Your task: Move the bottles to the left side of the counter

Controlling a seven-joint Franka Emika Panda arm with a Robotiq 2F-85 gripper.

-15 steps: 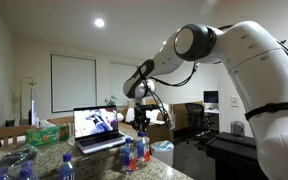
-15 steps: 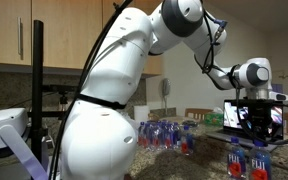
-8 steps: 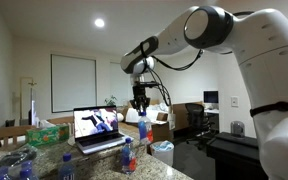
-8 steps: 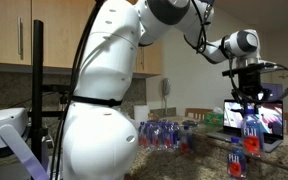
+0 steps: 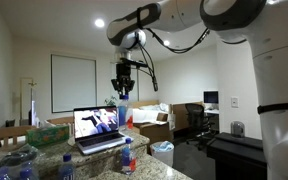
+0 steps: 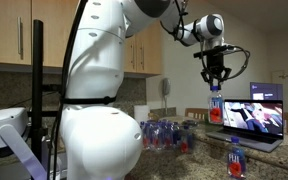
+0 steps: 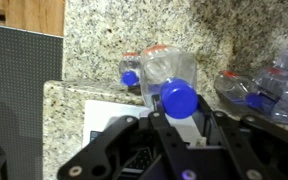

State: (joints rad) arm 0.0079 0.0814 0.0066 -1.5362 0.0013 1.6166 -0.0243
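My gripper [image 5: 122, 88] is shut on a clear bottle [image 5: 123, 110] with a blue cap and a blue-and-red label. It holds the bottle by the neck, in the air beside the open laptop [image 5: 100, 128]. This also shows in an exterior view, with the gripper [image 6: 215, 82] over the hanging bottle [image 6: 215, 106]. In the wrist view the held bottle [image 7: 170, 72] sits between the fingers of the gripper [image 7: 180, 116]. One bottle [image 5: 129, 156] stands on the granite counter [image 5: 99, 166]. Several bottles [image 6: 165, 134] cluster on the counter [image 6: 196, 166], and a single bottle [image 6: 235, 157] stands apart.
More bottles [image 5: 14, 164] stand at the counter's near end. A green tissue box [image 5: 47, 131] stands beside the laptop. The laptop [image 6: 258, 115] has its lid open. In the wrist view, loose bottles [image 7: 260, 84] stand on the granite below. My own white arm [image 6: 94, 90] fills much of an exterior view.
My gripper has lifted the bottle from counter level to the air beside the laptop and carried it sideways. The other bottles have not moved.
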